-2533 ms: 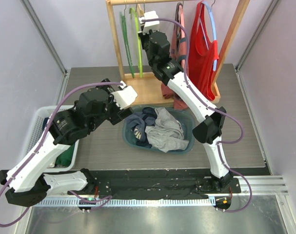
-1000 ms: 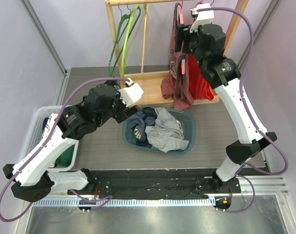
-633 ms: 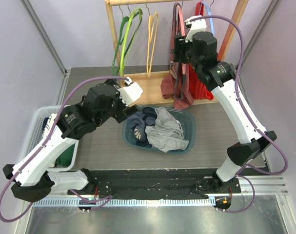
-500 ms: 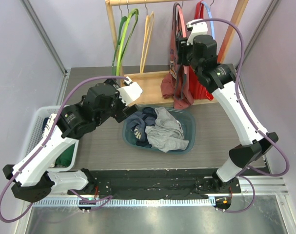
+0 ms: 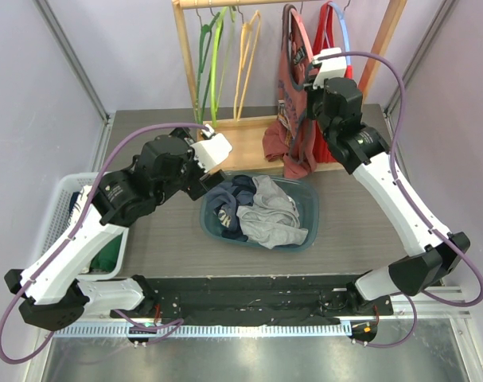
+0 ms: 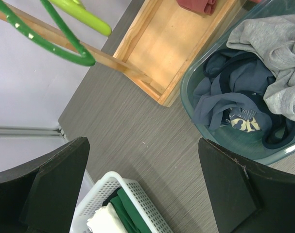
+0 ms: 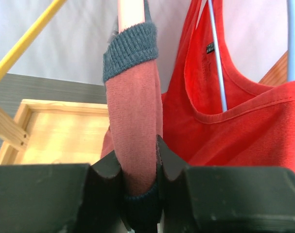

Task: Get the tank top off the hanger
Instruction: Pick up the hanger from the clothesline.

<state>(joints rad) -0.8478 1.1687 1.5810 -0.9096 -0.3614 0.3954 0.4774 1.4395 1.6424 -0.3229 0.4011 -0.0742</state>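
Two tank tops hang at the right end of the wooden rack (image 5: 187,64) in the overhead view. I take the dull-red tank top (image 5: 290,89) as the task's, because my right gripper (image 5: 311,78) is up against its shoulder, while my left gripper (image 5: 203,163) is held up above the basin's edge. From the left wrist, my left gripper (image 6: 142,143) is spread wide with nothing in it. From the right wrist, my right gripper (image 7: 140,160) is pinched onto the grey-trimmed strap (image 7: 135,111) just below the pale hanger (image 7: 130,9), beside the bright red tank top (image 7: 225,131). The knit looks light, limp and stretchy, likely to cling to the hanger, so this strap near the shoulder seems the right hold.
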